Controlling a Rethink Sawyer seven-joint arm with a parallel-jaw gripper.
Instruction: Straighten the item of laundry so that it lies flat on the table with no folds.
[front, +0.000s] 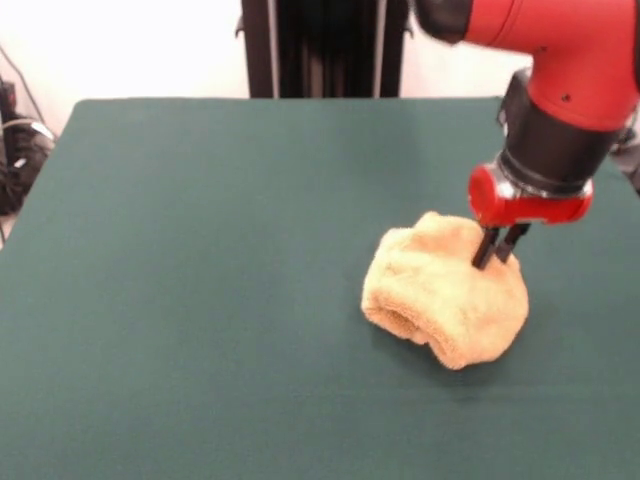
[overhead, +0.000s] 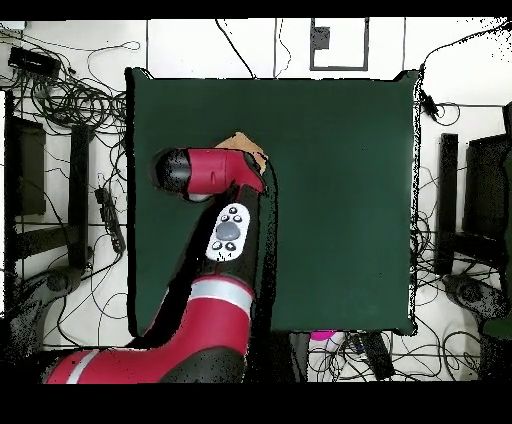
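- Orange-tan terry-cloth hand towel (front: 445, 295): crumpled into a rounded, lumpy mound with a rolled fold opening at its near-left edge.
- Desk (front: 200, 280): flat, covered in plain dark green felt-like cloth; towel lies on its right half in the front view.
- Fingers (front: 499, 247): two dark prongs close together, pinching the towel's upper right edge.
- Overhead view: the red arm (overhead: 215, 172) covers most of the towel (overhead: 245, 147).

Red-and-black Sawyer arm (front: 560, 90) enters from upper right in front view, wrist pointing down, w/ small black two-finger gripper (front: 499, 247) under red collar, fingers close together, nearly shut, tips low.
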